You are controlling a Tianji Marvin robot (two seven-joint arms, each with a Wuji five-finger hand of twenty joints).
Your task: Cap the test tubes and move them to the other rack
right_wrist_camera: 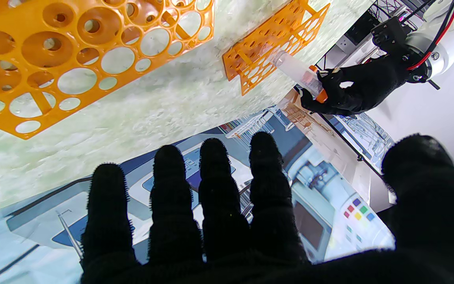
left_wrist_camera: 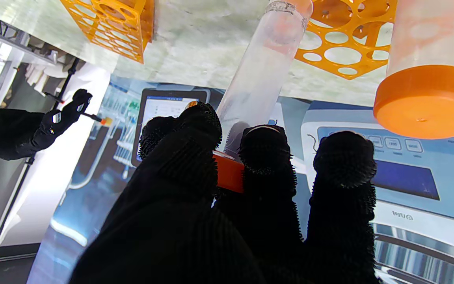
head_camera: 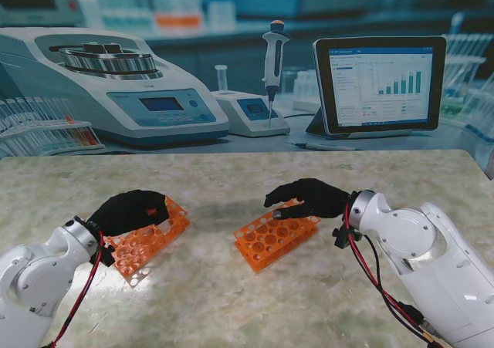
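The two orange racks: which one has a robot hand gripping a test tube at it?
The left rack. The left robot hand grips a capped tube there; the right robot hand hovers open over the right rack.

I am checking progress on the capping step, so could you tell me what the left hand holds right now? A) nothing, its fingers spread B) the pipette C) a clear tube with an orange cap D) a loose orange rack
C: the left hand has its fingers closed on a clear test tube with an orange cap, held at the left rack.
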